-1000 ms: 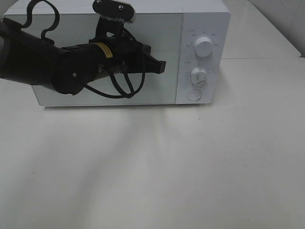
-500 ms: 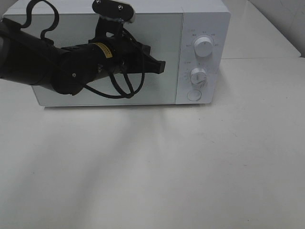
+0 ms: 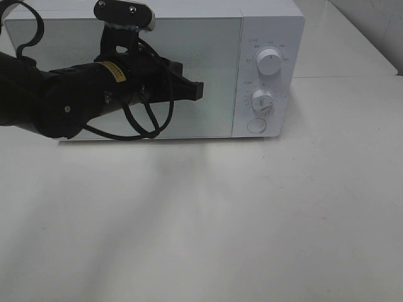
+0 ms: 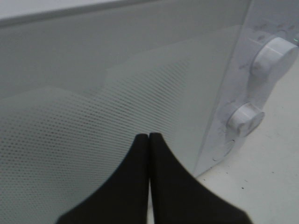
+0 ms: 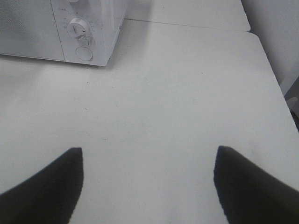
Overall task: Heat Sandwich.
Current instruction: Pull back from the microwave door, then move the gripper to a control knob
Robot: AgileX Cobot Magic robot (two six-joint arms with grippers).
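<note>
The black left arm (image 3: 56,104) reaches across the front of the white box-shaped microwave oven (image 3: 217,44), which stands along the far edge of the pale white counter (image 3: 252,220). Its left pincer (image 3: 200,90) is pressed together, holding nothing, its tips close before the shut, dotted glass door (image 4: 93,116). Where the sandwich lies cannot be told. To the right sit two white dials (image 3: 269,62) and a round button (image 3: 256,125). The right pincer (image 5: 148,150) hangs spread and empty over bare counter near the right edge.
</note>
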